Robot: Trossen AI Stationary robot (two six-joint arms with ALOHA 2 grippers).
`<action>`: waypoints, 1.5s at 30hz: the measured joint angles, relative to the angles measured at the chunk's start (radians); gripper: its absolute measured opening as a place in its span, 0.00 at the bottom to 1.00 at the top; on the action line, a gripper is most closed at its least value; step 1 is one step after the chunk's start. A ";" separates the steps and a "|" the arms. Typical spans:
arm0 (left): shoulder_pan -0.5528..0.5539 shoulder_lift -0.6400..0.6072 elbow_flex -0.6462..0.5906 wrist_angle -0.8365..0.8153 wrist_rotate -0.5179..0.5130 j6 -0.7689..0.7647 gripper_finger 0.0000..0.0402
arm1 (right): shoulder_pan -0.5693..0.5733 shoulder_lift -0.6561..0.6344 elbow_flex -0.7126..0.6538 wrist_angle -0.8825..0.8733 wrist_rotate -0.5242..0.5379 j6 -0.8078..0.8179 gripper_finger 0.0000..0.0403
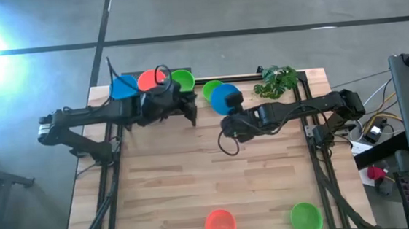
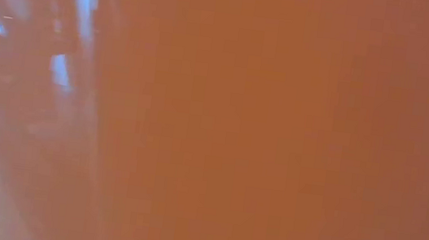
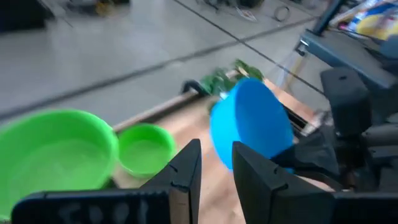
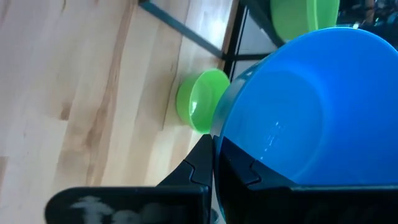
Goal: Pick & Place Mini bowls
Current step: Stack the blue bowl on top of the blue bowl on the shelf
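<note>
Right gripper: the right gripper [image 4: 214, 168] was pinched on the rim of a blue bowl [image 1: 226, 97], its two dark fingers pressed against the bowl's wall with almost no gap between them. In the right wrist view the bowl filled much of the frame's right half.
Held bowl: the blue bowl was lifted and tilted near the table's far edge, just beside a green bowl [image 1: 211, 90] lying on the wood there; that green one sat upright.
Left gripper: the left gripper [image 3: 214, 165] held nothing, its fingers parted by a narrow gap, hovering by the far edge of the table.
Far row: behind the left arm stood another blue bowl [image 1: 123, 86], an orange-red bowl [image 1: 150, 80] and a green bowl [image 1: 183, 79], side by side.
Near edge: an orange-red bowl [image 1: 220, 224] and a green bowl [image 1: 305, 217] rested apart on the table [image 1: 268, 175].
Hidden: the low view was wholly filled by an orange-red blur, nothing legible. The left arm covered part of the far row.
Arm pose: both arms reached inward from the table's sides, held well above the table and stretched toward the middle of the far edge.
Other: a plant sprig [image 1: 276, 81] lay at the far right corner.
</note>
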 joint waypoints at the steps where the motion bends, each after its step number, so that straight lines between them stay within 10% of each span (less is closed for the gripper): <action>1: 0.010 0.010 0.000 0.016 0.034 -0.012 0.21 | 0.000 0.000 0.000 0.015 -0.004 -0.011 0.02; 45: 0.037 0.188 0.000 0.103 0.061 -0.117 0.21 | -0.001 -0.001 -0.001 0.071 -0.099 -0.023 0.02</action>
